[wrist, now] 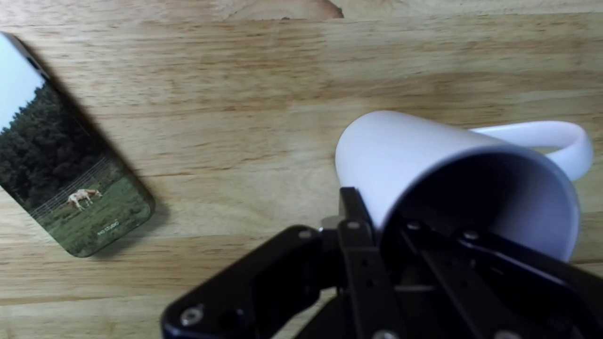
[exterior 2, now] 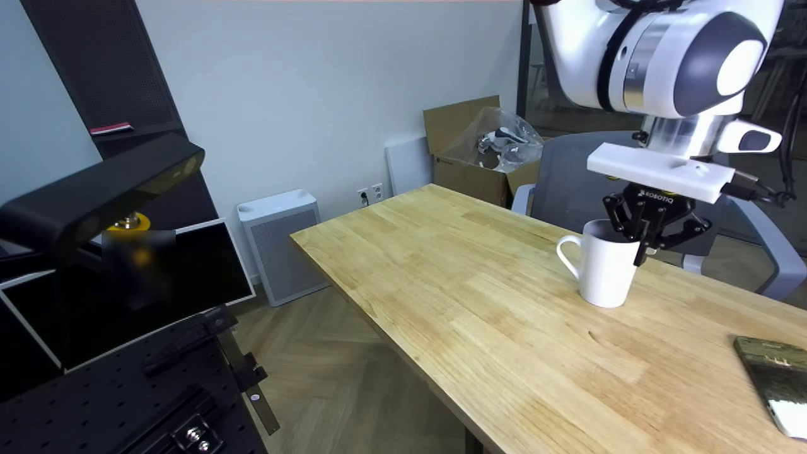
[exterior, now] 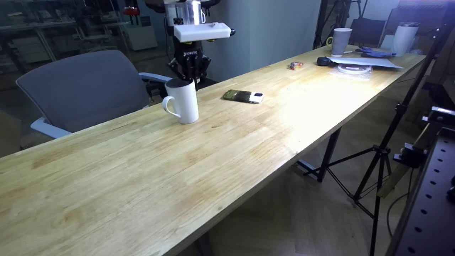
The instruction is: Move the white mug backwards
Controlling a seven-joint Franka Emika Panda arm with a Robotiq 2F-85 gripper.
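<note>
The white mug stands on the wooden table near the edge by the chair, and it shows in both exterior views. Its loop handle points away from the gripper. In the wrist view the mug is seen from above with a dark inside. My gripper is at the rim on the side opposite the handle, also in an exterior view. In the wrist view the gripper has one finger outside the wall and one inside, close together on the wall. The inner fingertip is hidden in the dark.
A phone with a picture case lies on the table beside the mug, also in the wrist view. A grey chair stands at the table edge. A speckled cup, a tumbler and small items are at the far end.
</note>
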